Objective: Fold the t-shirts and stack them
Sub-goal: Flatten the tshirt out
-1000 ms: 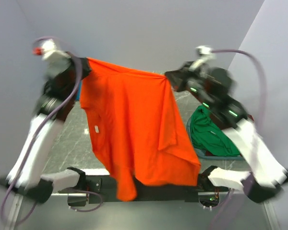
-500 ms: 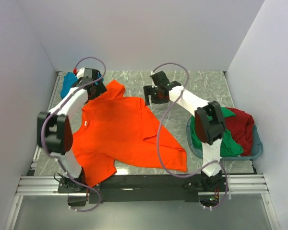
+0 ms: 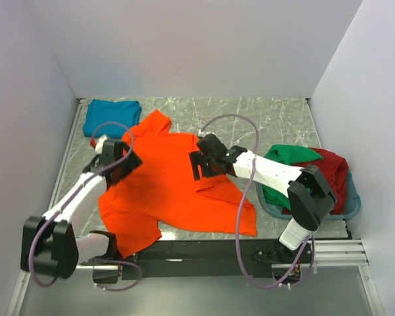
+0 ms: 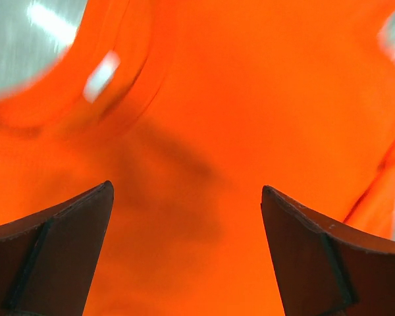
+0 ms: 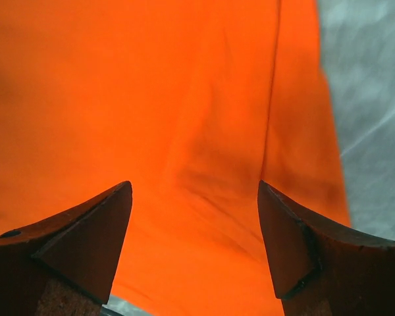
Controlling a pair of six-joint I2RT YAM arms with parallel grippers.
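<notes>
Orange t-shirt (image 3: 168, 191): spread open on the table (image 3: 276, 122), lying beneath both grippers; one sleeve reaches past the left gripper toward the far side.
Left gripper (image 3: 122, 162): released, jaws wide with nothing between them, poised over the shirt near its neckline. In the wrist view the white neck label (image 4: 102, 72) sits ahead and left of its fingers (image 4: 52, 263). Contact with the cloth cannot be told.
Right gripper (image 3: 199, 164): released and empty, above the shirt's lower body near the hem; a seam (image 5: 271, 112) runs ahead near its right finger.
Teal t-shirt (image 3: 112, 117): folded, beyond the left gripper and apart from it.
Green t-shirt (image 3: 293, 157): bunched in the basket (image 3: 352, 209), right of the right gripper.
Dark red t-shirt (image 3: 330, 172): same basket, beside the green one.
</notes>
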